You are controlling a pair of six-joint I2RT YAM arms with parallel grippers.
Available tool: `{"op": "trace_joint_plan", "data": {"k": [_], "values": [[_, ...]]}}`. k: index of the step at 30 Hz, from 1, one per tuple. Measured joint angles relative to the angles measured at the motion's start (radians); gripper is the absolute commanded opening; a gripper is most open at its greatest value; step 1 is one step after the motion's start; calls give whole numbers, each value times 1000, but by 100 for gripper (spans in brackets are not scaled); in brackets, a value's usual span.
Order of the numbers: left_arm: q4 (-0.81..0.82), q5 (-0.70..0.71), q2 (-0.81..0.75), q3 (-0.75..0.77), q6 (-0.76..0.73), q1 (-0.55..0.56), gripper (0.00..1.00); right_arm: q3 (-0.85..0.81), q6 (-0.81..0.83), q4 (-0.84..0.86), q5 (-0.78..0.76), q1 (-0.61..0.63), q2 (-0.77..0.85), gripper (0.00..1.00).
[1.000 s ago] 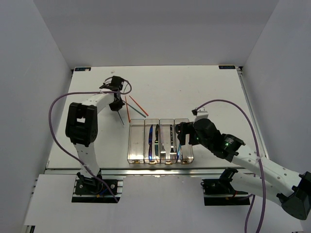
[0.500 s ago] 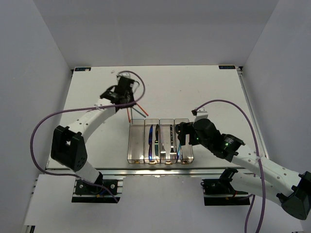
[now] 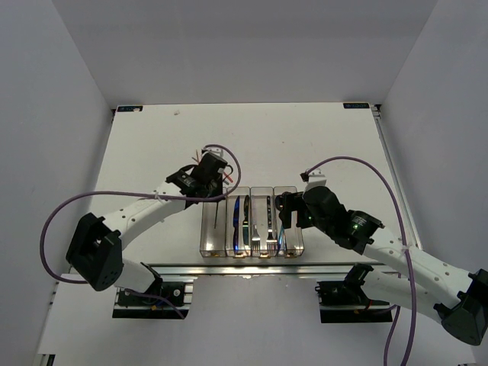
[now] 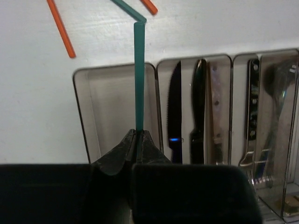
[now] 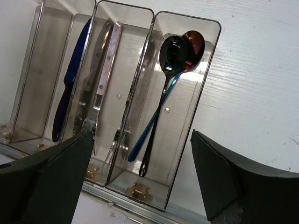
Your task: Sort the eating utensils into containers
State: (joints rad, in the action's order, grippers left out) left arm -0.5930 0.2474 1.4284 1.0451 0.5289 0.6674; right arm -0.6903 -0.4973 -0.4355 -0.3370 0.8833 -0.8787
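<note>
Over the leftmost of the four clear bins (image 3: 207, 229), your left fingers (image 4: 122, 149) are pinched tight on one end of a green chopstick (image 4: 138, 79). It is a slim, straight, teal-green stick. From the wrist camera it runs up along that bin's right side and past its far rim, where its tip lines up with a second green chopstick (image 4: 125, 5) lying on the white surface (image 3: 305, 137). You cannot tell whether the held stick touches the bin. Two orange-red chopsticks (image 4: 60, 28) lie on the surface just beyond the bins. The next bin holds a black knife (image 4: 174, 109) and a dark-blue knife (image 5: 70, 93) side by side. The third holds a silver fork (image 5: 100, 91). The rightmost holds a dark-purple spoon (image 5: 170, 51) and a red-bowled spoon (image 5: 195, 41), their bowls overlapping.

Your left arm (image 3: 137, 212) stretches from its elbow at the left across to the bins' far end, wrist tipped down. Your right arm (image 3: 358, 227) reaches in from the right, its wrist above the rightmost bin. The right fingers (image 5: 56, 179) stand wide apart, holding nothing.
</note>
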Motion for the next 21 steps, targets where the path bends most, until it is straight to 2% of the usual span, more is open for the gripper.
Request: {"op": "trace_joint_plan", "data": {"k": [5,9,12,13,15,17,21], "values": [[-2,9,-68,-92,56,67,0,0,0,0,0,0,-5,89],[-6,29,-121,-142,83,76,3,0,0,0,0,0,-6,89],[-6,41,-129,-148,98,75,25,0,0,0,3,0,-6,89],[-6,43,-129,-149,101,76,38,0,0,0,4,0,-6,89],[-6,50,-130,-153,107,76,53,0,0,0,4,0,-6,89],[-10,59,-133,-156,109,76,61,0,0,-1,4,0,-6,89],[-12,79,-136,-154,114,76,65,0,0,-2,6,0,-6,89]]}}
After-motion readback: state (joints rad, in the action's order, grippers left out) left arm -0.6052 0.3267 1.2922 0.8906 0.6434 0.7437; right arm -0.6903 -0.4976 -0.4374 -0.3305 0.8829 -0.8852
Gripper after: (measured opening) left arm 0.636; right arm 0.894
